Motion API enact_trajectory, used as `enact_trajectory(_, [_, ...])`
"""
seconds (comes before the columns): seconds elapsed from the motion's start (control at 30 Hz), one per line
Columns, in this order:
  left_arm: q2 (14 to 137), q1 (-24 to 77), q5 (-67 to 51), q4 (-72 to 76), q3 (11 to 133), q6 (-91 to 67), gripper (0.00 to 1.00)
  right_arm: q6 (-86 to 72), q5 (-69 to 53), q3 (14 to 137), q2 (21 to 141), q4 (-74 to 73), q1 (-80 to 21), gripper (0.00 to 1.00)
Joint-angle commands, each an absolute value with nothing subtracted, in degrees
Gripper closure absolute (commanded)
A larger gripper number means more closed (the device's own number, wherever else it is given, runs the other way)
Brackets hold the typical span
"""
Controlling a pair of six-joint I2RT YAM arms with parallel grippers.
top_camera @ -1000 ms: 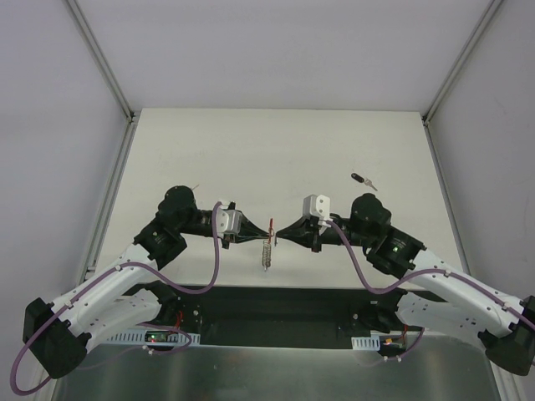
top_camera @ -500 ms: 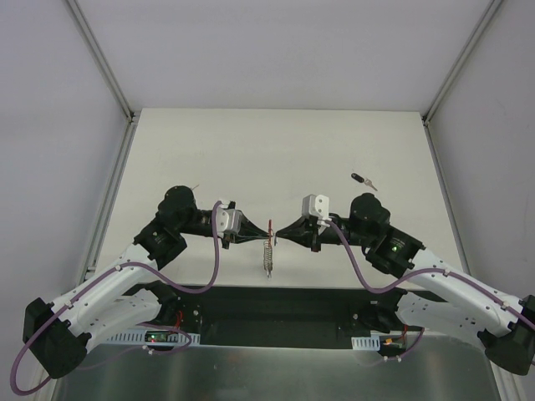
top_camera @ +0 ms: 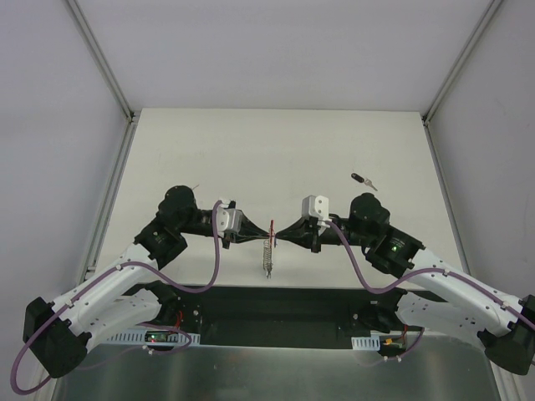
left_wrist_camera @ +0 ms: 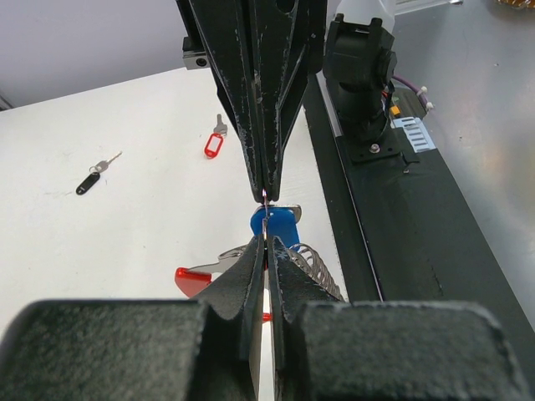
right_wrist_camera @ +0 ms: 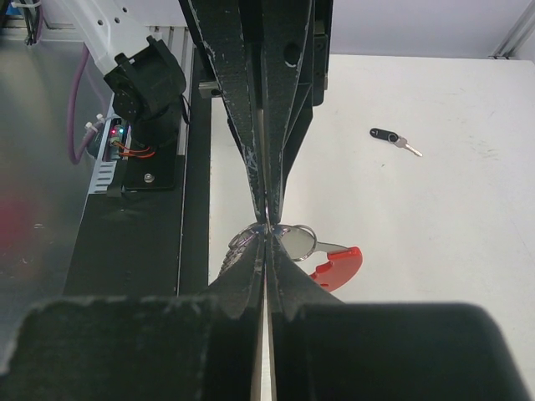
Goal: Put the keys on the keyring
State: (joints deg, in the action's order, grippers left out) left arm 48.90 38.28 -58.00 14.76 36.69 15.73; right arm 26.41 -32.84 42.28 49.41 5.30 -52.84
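Keyring (top_camera: 267, 253): near table centre, between both arms, chain trailing toward the bases, red band underneath. Left gripper (top_camera: 260, 236) pinched fully closed, apparently on the ring. Right gripper (top_camera: 281, 236) likewise closed, apparently at the ring, tip to tip with the left. Change over the last second: none visible, so threading is judged unfinished. Black key (top_camera: 363, 180) lies well apart.
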Motion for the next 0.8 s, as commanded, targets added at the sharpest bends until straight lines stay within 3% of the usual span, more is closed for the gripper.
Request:
enact_trajectory(0.0, [49.1, 38.6, -59.9, 19.1, 36.9, 15.1, 1.0, 26.8, -35.4, 43.1, 49.4, 8.1, -52.6, 0.99])
enact_trajectory(0.77, [49.7, 38.6, -60.5, 20.4, 36.9, 13.9, 1.0, 27.9, -33.0, 42.1, 46.7, 6.5, -52.6, 0.99])
